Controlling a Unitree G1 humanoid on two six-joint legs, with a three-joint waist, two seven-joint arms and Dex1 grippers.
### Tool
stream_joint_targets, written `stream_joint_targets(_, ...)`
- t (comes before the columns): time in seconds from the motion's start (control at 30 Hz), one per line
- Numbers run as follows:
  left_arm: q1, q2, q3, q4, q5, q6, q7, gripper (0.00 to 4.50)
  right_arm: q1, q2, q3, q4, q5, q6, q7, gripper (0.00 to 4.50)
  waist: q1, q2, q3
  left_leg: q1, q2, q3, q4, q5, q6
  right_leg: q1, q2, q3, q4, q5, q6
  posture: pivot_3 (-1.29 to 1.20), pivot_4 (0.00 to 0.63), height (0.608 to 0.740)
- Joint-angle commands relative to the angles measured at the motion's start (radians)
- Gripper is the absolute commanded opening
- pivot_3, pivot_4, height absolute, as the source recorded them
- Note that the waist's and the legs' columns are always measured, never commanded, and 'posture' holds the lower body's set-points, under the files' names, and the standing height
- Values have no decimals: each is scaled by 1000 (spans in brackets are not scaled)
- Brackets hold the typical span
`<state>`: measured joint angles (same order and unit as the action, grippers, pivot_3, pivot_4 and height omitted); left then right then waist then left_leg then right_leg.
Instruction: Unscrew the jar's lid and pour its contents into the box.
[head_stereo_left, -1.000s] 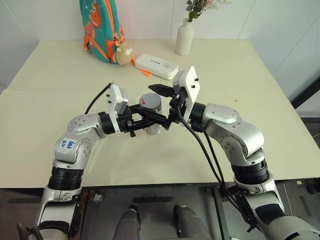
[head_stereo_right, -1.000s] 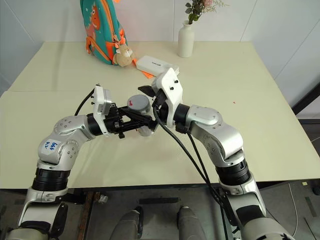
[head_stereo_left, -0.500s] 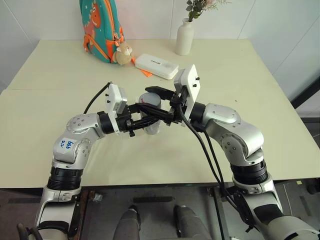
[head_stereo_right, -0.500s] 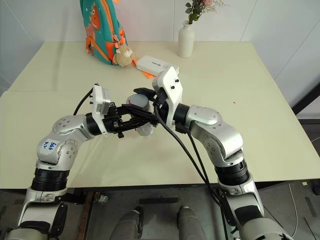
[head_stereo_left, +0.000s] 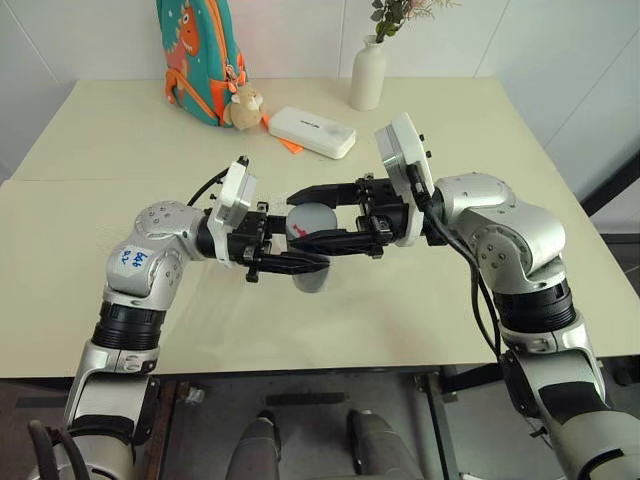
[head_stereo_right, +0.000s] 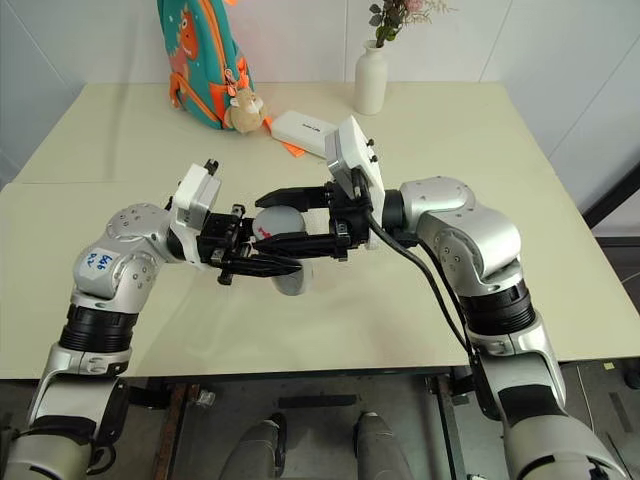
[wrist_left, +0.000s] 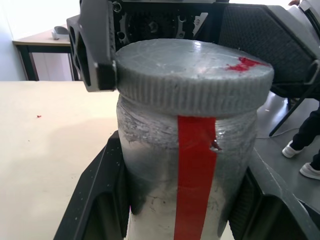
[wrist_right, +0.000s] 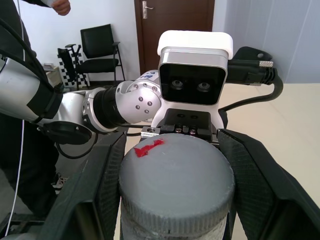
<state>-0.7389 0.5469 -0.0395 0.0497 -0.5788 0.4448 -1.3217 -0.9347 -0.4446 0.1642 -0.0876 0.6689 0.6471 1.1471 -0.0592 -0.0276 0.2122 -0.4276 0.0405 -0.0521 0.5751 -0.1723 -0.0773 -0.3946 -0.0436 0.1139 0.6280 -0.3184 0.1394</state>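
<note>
The right gripper (head_stereo_left: 308, 212) has just closed its fingers on the lid (head_stereo_left: 315, 216) while the left gripper (head_stereo_left: 300, 262) still pinches the jar (head_stereo_left: 312, 272), so unscrewing can begin.

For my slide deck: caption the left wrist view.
Left gripper holds the jar by its body; right gripper clamps the lid.

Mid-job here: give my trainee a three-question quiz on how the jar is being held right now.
1. Which claw grips the jar's body?
2. True or false: the lid is already off the jar.
3. What stands on the table behind the arms: A) a white vase with flowers, B) a blue kettle, C) a green bowl?

Key:
1. The left claw holds the jar by its body.
2. False: the lid sits on the jar, with the right claw shut on it.
3. A, the vase.
</note>
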Motion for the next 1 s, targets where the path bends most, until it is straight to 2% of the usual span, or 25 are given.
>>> stream_joint_targets(0.03,-1,31,95,20,-31,-19,17,1990,4,-26,-30,-7,6,-14,44,2559,1,0,0,0,0,0,0,0,0,0,0,0,0,0,0,0,150,740)
stream_joint_targets(0.17,15,37,98,4,-34,-18,24,1990,8,-15,-39,-6,2,-36,30,2559,1,0,0,0,0,0,0,-1,0,0,0,0,0,-1,0,0,150,740)
stream_joint_targets(0.33,9,52,105,9,-32,-21,23,1990,-3,-13,-47,-2,8,-27,28,4295,0,0,0,0,1,0,1,-1,0,-1,1,0,1,-1,0,0,150,740)
stream_joint_targets(0.37,7,57,109,13,-31,-18,19,1990,-13,-16,-51,9,-5,-43,30,4460,0,0,0,0,1,0,1,-1,0,-1,1,0,1,-1,0,0,150,740)
stream_joint_targets(0.57,19,75,122,23,-14,-24,20,1990,-51,-18,-76,55,-66,-117,0,4460,3,0,0,0,1,0,1,-1,0,-1,1,0,1,-1,0,0,150,740)
stream_joint_targets(0.7,31,69,117,18,-5,-35,31,1990,-51,7,-61,22,-70,-97,-32,4460,0,0,0,0,1,0,1,-1,-1,-1,1,0,1,-1,-1,0,150,740)
stream_joint_targets(1.0,27,57,102,21,0,-42,46,1990,-56,127,7,-34,-125,-56,-177,4460,1,1,0,0,4,0,2,-1,-1,-2,3,0,5,-2,-2,0,150,740)
